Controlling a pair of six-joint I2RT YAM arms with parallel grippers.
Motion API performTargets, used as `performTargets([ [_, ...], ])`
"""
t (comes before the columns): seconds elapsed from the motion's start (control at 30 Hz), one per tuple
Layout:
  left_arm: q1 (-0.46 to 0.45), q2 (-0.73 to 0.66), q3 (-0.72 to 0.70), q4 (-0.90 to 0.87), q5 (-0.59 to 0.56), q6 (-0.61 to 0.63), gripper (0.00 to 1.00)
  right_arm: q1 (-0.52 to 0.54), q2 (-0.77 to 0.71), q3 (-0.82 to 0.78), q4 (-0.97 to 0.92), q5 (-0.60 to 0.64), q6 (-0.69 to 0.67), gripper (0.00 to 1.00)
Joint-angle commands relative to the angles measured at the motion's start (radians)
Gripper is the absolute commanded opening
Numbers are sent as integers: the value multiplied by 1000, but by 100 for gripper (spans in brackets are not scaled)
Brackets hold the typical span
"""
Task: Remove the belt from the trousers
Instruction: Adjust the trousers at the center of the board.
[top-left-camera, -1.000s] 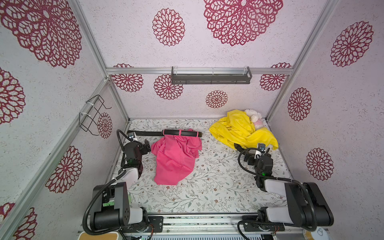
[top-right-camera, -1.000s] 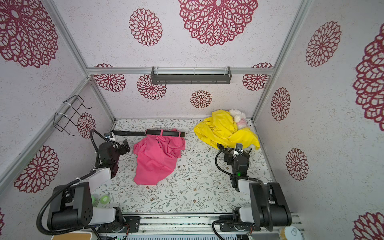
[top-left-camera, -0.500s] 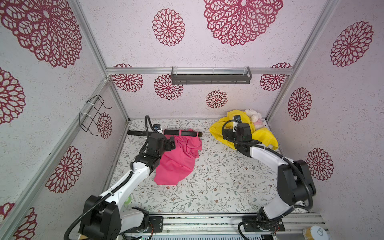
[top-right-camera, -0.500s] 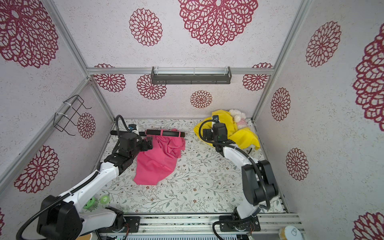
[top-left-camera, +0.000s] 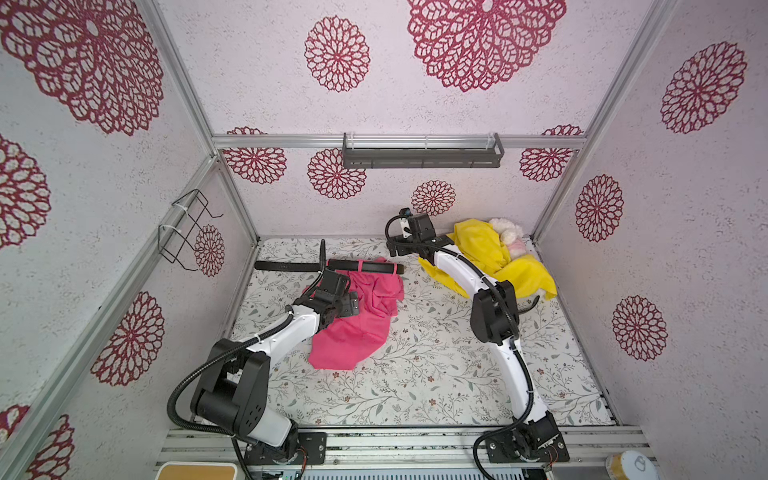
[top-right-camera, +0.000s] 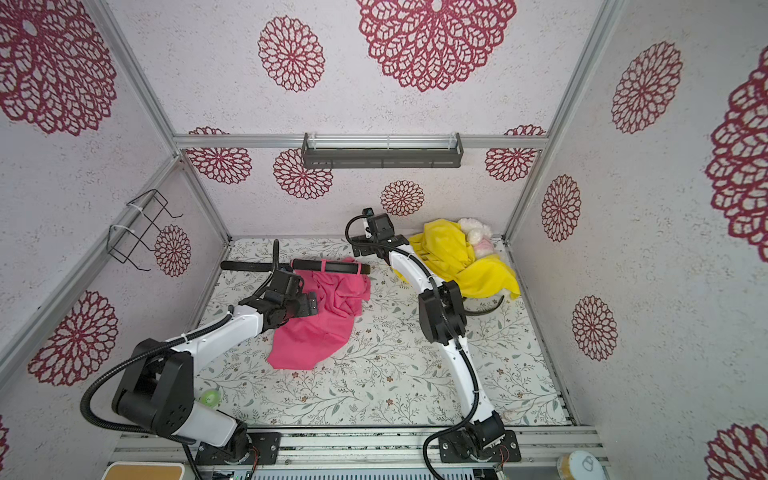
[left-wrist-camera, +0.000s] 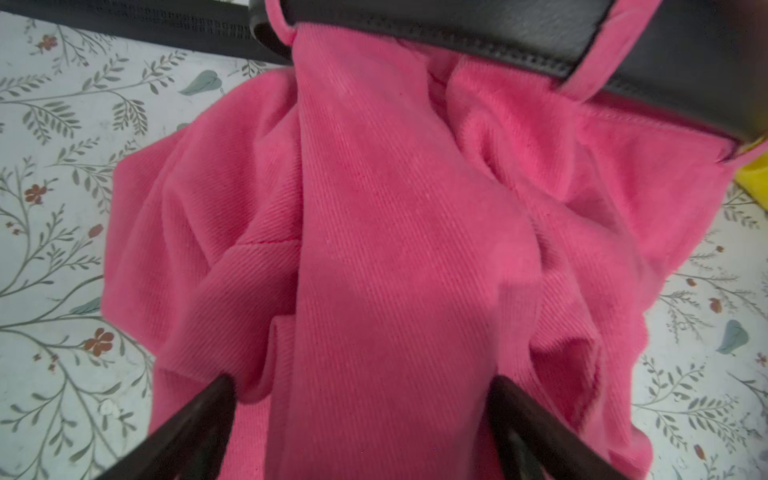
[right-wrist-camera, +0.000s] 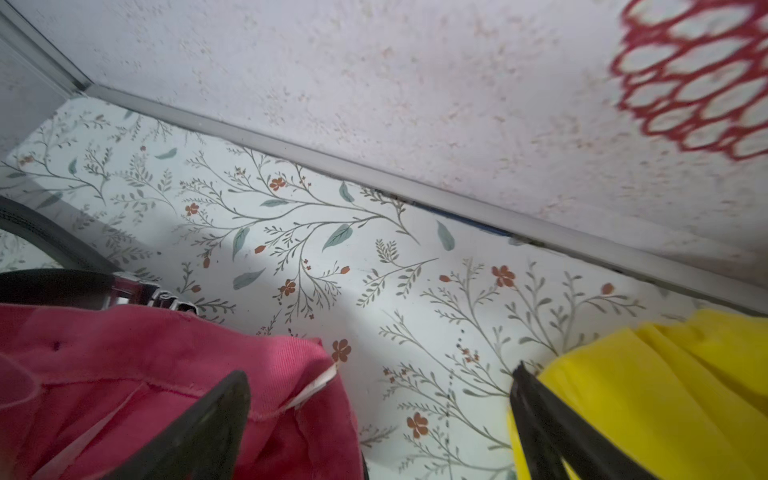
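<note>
The left arm stretches from the near left corner of the surface toward the far edge, forearm low, wrist bent downward. The left gripper points down, its jaws spread wide and clamped on nothing. The right arm stands up from the near right corner, elbow high, forearm angled toward the middle of the far edge. The right gripper hangs there, jaws wide apart, empty.

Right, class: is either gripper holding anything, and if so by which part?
Nothing is held. The left gripper stands open over the pink trousers, the right gripper open over the table; neither grips the belt.
</note>
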Motion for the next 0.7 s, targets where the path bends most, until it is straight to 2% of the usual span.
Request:
performTargets([
  [0.0, 50, 43, 28, -73, -9, -12, 97, 23, 40, 93, -239, -49, -12, 99],
  [0.03, 80, 53, 37, -76, 1, -14, 96, 32, 25, 53, -267, -52, -22, 99],
  [0.1, 136, 77, 59, -74, 21, -15, 94, 53, -67, -131, -245, -56, -39, 98],
  [0.17, 181, 122, 106, -71, 36, 0, 92, 85, -238, -460, -83, -58, -29, 99],
  [0.23, 207, 189, 179, -86, 38, 25, 92, 112, -381, -704, 33, -62, 8, 99],
  [0.33, 232, 303, 304, -105, 47, 66, 92, 159, -519, -928, 92, -62, 79, 99],
  [0.43, 242, 417, 420, -94, 96, 107, 92, 219, -598, -1073, 157, -104, 157, 99],
  [0.53, 238, 499, 552, -151, 96, 146, 92, 286, -642, -1128, 186, -119, 230, 99],
  [0.6, 231, 461, 572, -189, 77, 153, 92, 298, -698, -1153, 158, -69, 262, 99],
  [0.67, 216, 341, 513, -193, 43, 155, 96, 284, -788, -1194, 121, 10, 283, 99],
])
